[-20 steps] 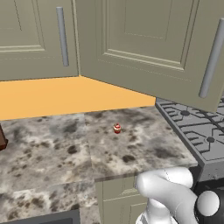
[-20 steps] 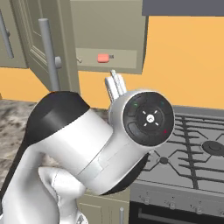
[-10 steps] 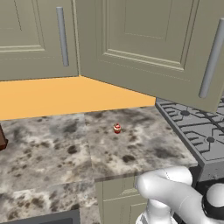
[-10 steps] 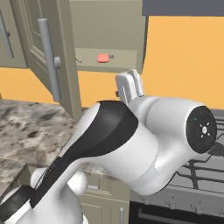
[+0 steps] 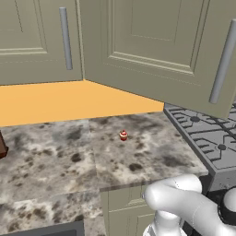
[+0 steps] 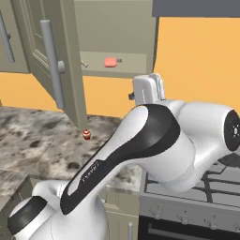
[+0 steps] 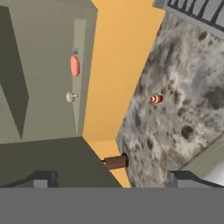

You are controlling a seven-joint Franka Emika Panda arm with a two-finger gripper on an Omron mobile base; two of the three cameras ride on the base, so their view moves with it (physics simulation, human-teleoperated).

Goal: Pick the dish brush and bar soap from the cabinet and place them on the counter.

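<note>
Right base view: bar soap [image 6: 110, 62] and dish brush [image 6: 83, 63] side by side on open cabinet [image 6: 119, 35] shelf, well above tabletop [image 6: 33, 136], tool [image 7: 112, 177] spread wide, empty, aimed there for picking.

We count one bar soap [image 6: 110, 62] and one dish brush [image 7: 70, 96] in one open cabinet [image 6: 117, 33]; one tiny red-and-white round object [image 5: 123, 135] on one counter [image 5: 55, 156]; one brown block [image 7: 116, 162]; one stove grate [image 5: 203, 133]; two grey bar handles [image 5: 65, 38] in the left base view.
</note>
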